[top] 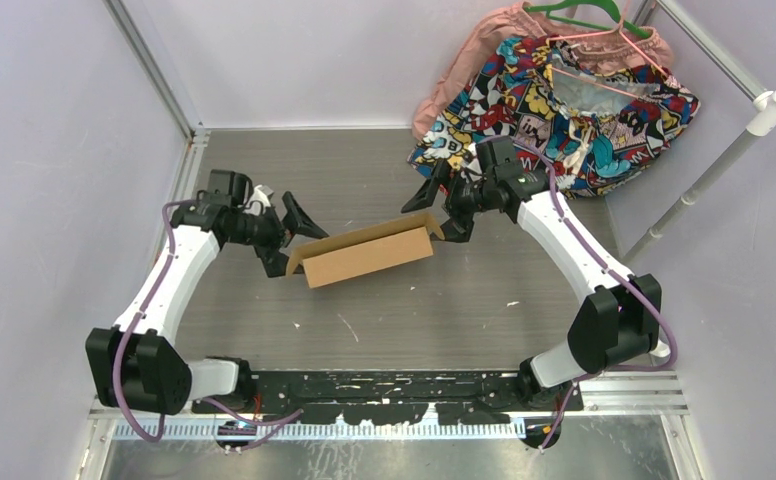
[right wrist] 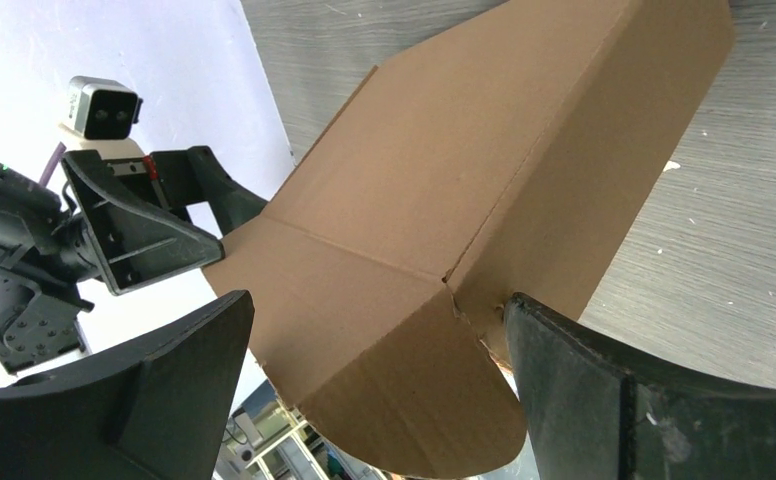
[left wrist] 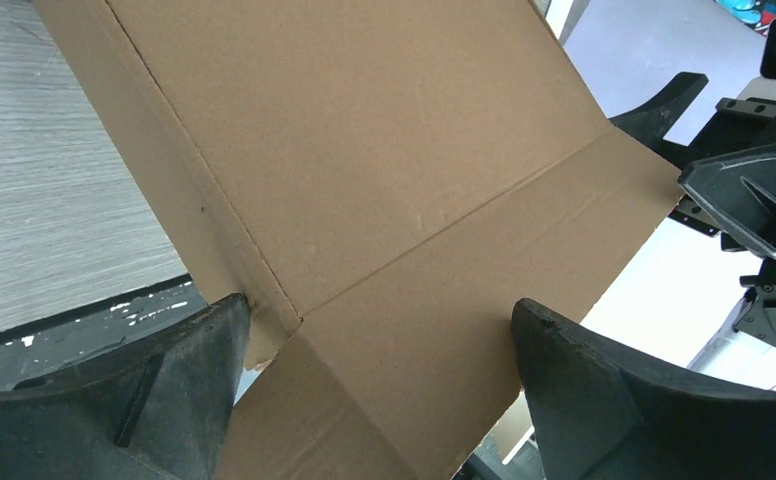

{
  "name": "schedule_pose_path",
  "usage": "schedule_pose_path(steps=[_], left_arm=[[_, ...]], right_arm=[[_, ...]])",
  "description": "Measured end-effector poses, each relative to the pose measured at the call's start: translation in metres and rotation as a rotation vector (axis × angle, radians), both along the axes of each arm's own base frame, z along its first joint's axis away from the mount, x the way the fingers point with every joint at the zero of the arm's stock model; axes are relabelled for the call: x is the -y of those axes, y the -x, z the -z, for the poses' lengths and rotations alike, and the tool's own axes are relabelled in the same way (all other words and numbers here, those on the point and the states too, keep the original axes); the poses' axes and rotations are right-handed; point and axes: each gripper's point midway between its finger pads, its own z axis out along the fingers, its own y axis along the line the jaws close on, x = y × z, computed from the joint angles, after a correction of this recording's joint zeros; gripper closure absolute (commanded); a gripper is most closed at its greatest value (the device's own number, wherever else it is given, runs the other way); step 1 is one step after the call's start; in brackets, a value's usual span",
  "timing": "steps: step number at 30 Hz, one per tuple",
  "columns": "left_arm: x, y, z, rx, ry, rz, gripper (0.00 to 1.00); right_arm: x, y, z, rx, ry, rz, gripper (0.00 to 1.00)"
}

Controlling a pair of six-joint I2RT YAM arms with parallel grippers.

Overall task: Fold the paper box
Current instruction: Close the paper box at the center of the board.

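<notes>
— Claws are seen spread wide from above: the left claw (top: 304, 253) and the right claw (top: 424, 224) bracket the two ends of the paper box (top: 369, 255), which lies slantwise on the middle of the bench (top: 414, 320). Nothing is clamped.
— What is suggested by the left wrist view?
— Cardboard is shown between the released fingers, with creases meeting near one fingertip (left wrist: 226, 320). That end panel should probably be pressed along its crease, not across it.
— And by the right wrist view?
— A rounded flap (right wrist: 414, 410) is seen sticking out between the open fingers, beside a folded wall. It would best be tucked inward while the opposite end is steadied, so that the box is not skidded across the bench.
</notes>
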Motion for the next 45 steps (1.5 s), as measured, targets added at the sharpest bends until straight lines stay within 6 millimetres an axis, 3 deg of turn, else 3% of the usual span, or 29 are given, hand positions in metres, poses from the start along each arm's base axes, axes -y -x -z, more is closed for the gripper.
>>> schedule_pose_path(steps=[19, 36, 45], left_arm=[[-0.012, -0.019, -0.001, -0.045, 0.070, -0.051, 0.00], [-0.020, -0.088, -0.010, 0.086, 0.070, -0.082, 0.00], [-0.021, -0.108, -0.014, 0.159, 0.063, -0.066, 0.00]], right_arm=[[-0.006, -0.016, -0.013, 0.036, -0.079, 0.039, 0.00], [-0.007, -0.005, 0.007, -0.085, -0.108, 0.060, 0.00], [-0.014, 0.008, 0.006, -0.157, -0.157, 0.031, 0.00]])
